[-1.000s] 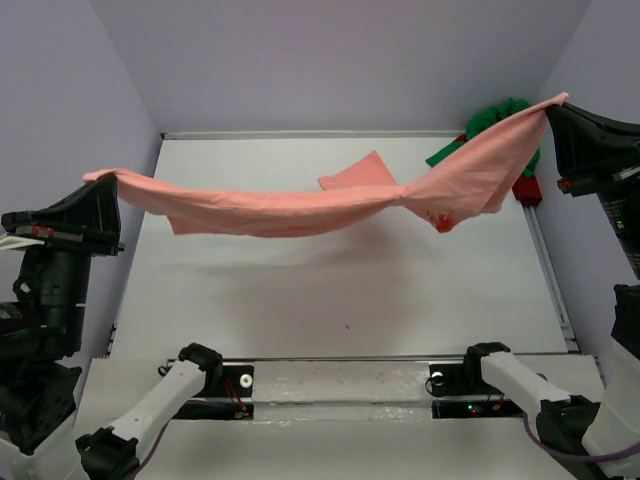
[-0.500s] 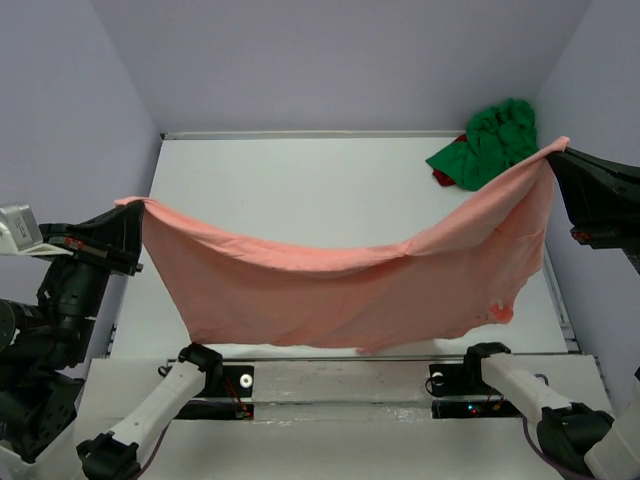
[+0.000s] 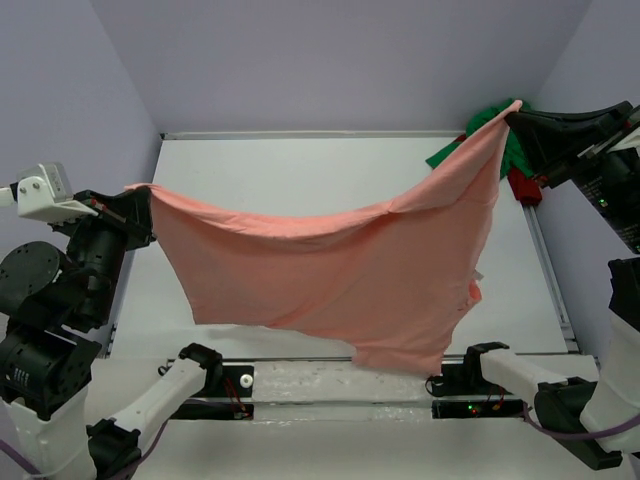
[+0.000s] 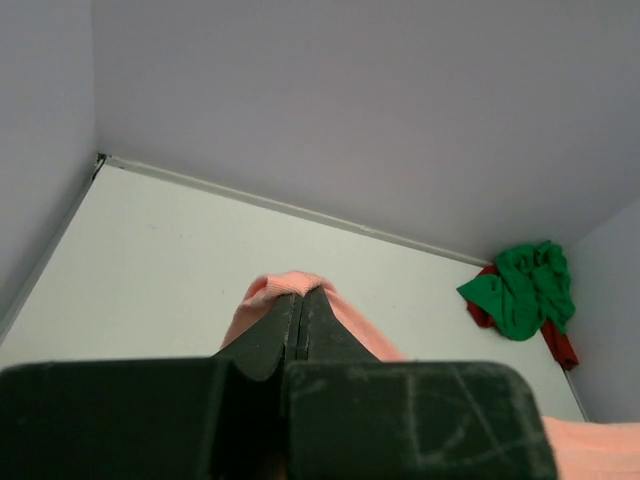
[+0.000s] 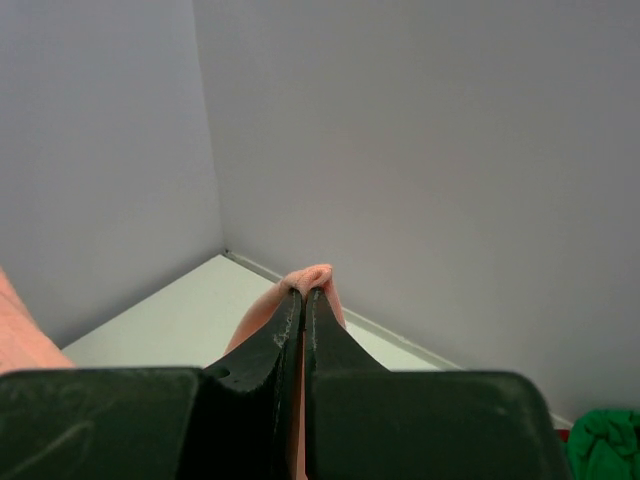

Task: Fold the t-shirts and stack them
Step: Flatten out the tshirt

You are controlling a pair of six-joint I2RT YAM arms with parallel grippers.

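Cloth in mid-air in the top view: salmon pink t-shirt (image 3: 340,280) strung between the two arms, above the table (image 3: 300,165), top edge sagging in the middle, lower part hanging toward the near edge. At one corner, left gripper (image 3: 147,198) clamped on the fabric; at the opposite corner, higher and far right, right gripper (image 3: 512,115) clamped likewise. In the far right corner of the table, bright green t-shirt (image 3: 488,116), crumpled, partly hidden behind the pink cloth and the right arm; red item (image 3: 525,187) just beside it.

From the left wrist: jaws pressed together, a fold of pink fabric (image 4: 275,295) pinched at the tips and draped over them. Beyond, bare table, then the green heap (image 4: 525,290) at the far right by the wall, red showing at its edge.

From the right wrist: jaws closed tight on a small pink fold (image 5: 315,275) poking past the tips. Sliver of green (image 5: 605,445) at the lower right, more pink at the lower left edge.
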